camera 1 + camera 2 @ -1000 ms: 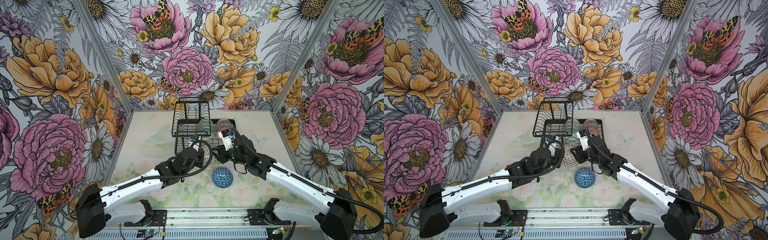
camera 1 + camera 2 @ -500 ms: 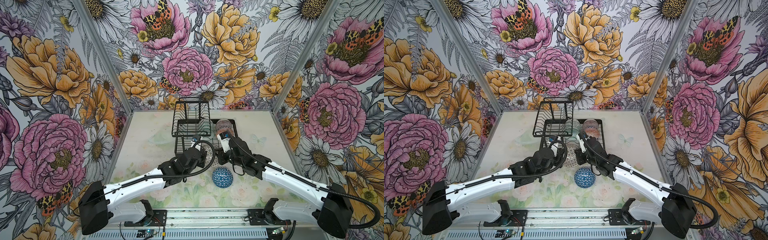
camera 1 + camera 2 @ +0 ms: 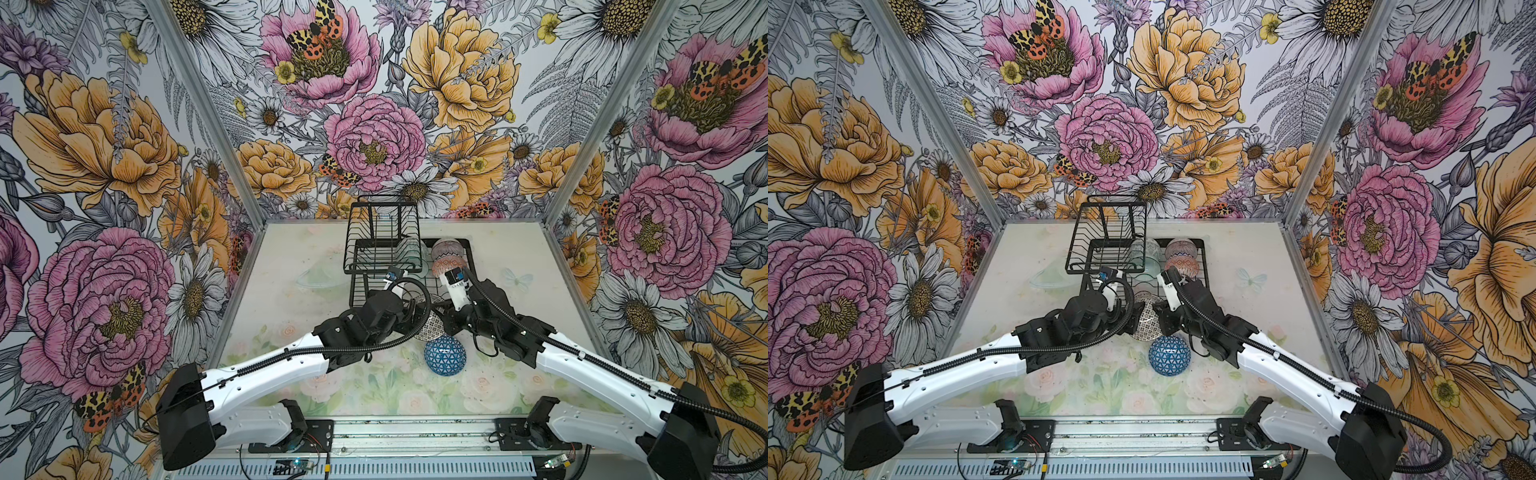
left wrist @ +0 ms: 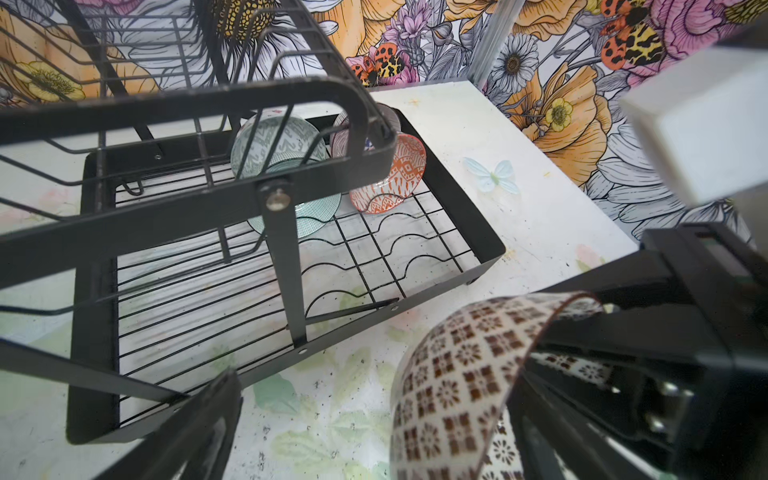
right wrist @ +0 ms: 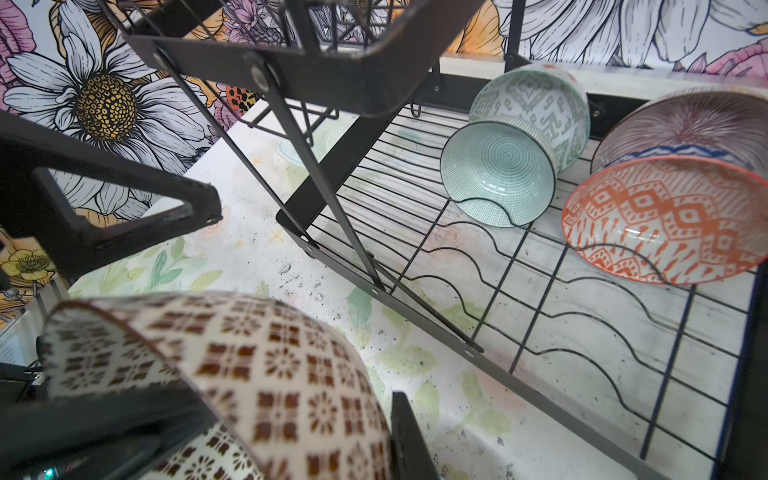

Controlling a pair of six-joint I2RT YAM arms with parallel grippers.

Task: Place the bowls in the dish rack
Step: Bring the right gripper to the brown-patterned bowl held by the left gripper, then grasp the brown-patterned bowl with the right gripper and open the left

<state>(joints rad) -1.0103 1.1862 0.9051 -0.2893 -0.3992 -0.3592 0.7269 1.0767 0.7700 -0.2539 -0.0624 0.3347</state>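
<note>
Pinching the mosaic bowl (image 3: pixel 432 327) by its rim, the right gripper (image 3: pixel 446 323) is holding it tilted at the rack's (image 3: pixel 352 286) near edge. The left gripper (image 3: pixel 1130 318) is gaping wide beside it, gripping nothing. Four other bowls (image 5: pixel 498 174) are leaning in the tray's (image 4: pixel 478 232) far right. A blue bowl (image 3: pixel 444 355) is lying upside down, nearer on the table (image 3: pixel 291 291).

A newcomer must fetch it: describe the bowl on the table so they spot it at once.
Find the black rack toward the table's back. Just before its near edge the blue bowl sits on the table. It alone bears white triangles; the mosaic bowl nearby hangs in the right hand.
</note>
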